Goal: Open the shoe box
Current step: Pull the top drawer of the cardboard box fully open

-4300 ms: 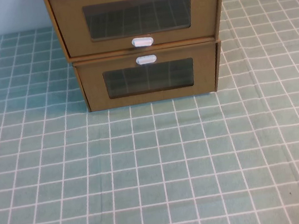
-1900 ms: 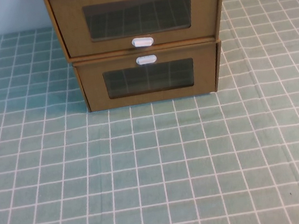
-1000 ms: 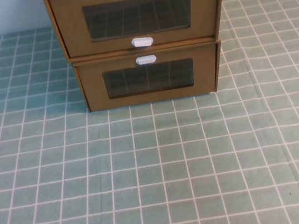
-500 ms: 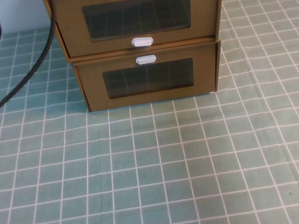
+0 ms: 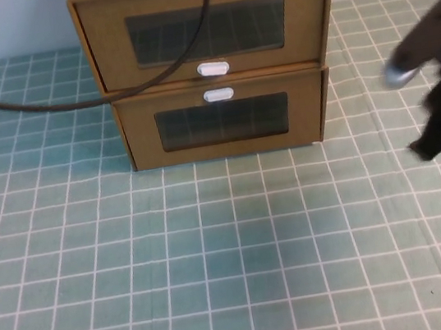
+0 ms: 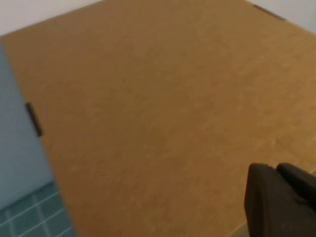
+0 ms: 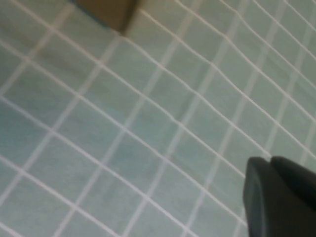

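Two brown cardboard shoe boxes are stacked at the back of the table, both closed. The upper box (image 5: 207,30) and the lower box (image 5: 222,121) each have a dark window and a white handle (image 5: 213,69) (image 5: 218,95). My right gripper (image 5: 424,149) (image 7: 270,163) hovers shut and empty over the tablecloth, to the right of the boxes; the box corner (image 7: 111,12) shows in its wrist view. My left gripper (image 6: 274,170) is shut and empty, close above the upper box's flat top (image 6: 148,113). It lies outside the high view.
The left arm's black cable (image 5: 110,94) droops across the upper box's front and off to the left. A green checked tablecloth (image 5: 235,262) covers the table. A pale blue wall (image 5: 1,28) stands behind the boxes.
The right gripper has come into the high view at the right. The left arm's cable has swung rightward across the front of the upper box. Both boxes stay closed.
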You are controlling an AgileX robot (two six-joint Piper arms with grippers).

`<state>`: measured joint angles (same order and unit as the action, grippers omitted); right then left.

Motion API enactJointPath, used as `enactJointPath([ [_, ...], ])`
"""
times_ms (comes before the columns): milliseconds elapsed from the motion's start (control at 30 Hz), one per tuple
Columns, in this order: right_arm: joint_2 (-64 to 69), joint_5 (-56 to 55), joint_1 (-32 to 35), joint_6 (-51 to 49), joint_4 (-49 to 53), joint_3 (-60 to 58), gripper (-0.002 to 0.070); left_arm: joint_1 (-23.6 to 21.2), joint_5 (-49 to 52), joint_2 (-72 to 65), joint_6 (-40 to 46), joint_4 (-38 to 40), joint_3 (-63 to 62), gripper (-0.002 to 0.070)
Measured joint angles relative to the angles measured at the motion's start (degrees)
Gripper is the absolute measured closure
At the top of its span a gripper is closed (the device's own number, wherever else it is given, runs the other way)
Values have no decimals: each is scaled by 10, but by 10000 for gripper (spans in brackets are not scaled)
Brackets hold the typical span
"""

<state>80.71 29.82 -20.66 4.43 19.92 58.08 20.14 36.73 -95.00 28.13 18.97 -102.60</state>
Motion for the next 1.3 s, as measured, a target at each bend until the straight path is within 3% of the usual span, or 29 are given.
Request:
enactJointPath([
  [133,13,-31,-87,34,26,0,689,0,19,-55,66,85,-71,678],
  [333,18,-149,-173,41,123,7,680,0,97,-151,86,133,-203,678],
  [433,35,-158,-202,42,140,52,646,0,153,-199,80,143,-244,678],
  [533,73,-139,-220,42,165,121,558,0,187,-228,61,150,-255,679],
  [700,159,-73,-234,42,196,235,322,-1,189,-234,30,164,-262,679],
  [800,201,-67,-234,42,228,259,265,-1,189,-234,17,165,-263,679],
  [967,252,-88,-234,36,287,261,250,-6,194,-235,0,173,-263,679],
  [1067,269,-102,-235,-26,359,262,269,-10,195,-237,-11,179,-263,679],
  [1300,296,-78,-244,-323,658,270,304,-22,199,-238,-32,195,-263,679],
])
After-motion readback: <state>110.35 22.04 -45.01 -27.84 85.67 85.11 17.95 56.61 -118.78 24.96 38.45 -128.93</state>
